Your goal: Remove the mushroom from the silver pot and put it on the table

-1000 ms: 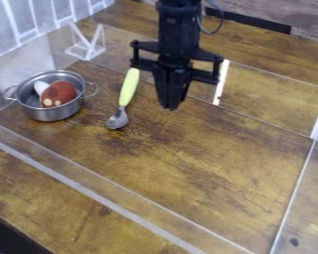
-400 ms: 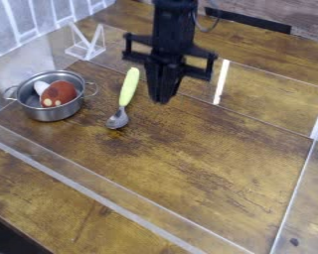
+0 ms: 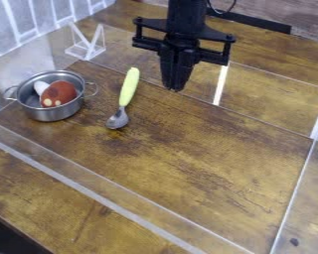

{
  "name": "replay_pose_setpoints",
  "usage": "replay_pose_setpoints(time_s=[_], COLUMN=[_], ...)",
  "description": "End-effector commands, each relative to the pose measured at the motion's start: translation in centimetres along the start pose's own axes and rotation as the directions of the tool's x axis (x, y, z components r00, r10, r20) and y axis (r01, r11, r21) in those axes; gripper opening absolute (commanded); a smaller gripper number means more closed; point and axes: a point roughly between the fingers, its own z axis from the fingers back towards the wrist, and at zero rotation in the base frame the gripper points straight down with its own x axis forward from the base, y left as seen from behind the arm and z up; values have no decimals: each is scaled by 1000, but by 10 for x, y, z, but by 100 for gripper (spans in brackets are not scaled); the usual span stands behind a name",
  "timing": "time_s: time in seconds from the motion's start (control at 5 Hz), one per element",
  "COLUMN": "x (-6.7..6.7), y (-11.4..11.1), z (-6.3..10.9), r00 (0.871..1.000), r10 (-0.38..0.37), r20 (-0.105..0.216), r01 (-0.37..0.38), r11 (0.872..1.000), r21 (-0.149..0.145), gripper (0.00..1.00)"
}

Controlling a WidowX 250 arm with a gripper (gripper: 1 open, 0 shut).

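One mushroom in silver pot | lies far left of gripper | jaws pressed together, empty

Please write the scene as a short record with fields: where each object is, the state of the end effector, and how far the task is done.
mushroom: inside the silver pot, at the left
spoon: flat on the table, right of the pot, bowl end nearer the camera
end effector: shut, holding nothing, pointing down, above the table to the right of the spoon
task progress: mushroom not yet taken out
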Motion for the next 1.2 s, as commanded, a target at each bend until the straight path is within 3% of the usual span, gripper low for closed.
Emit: replay_pose_setpoints(time_s=[0.0,0.4,0.8,1.0], x=[1,-6,-21,-19], y=[11,38,117,142], z=[19,7,11,9], r00=[998,998,996,991], r10=[-26,-56,-59,-100], r20=[49,10,72,93], r01=[27,56,59,100], r11=[999,998,998,995], r21=[-19,-6,-4,0], gripper=[100,100,100,100])
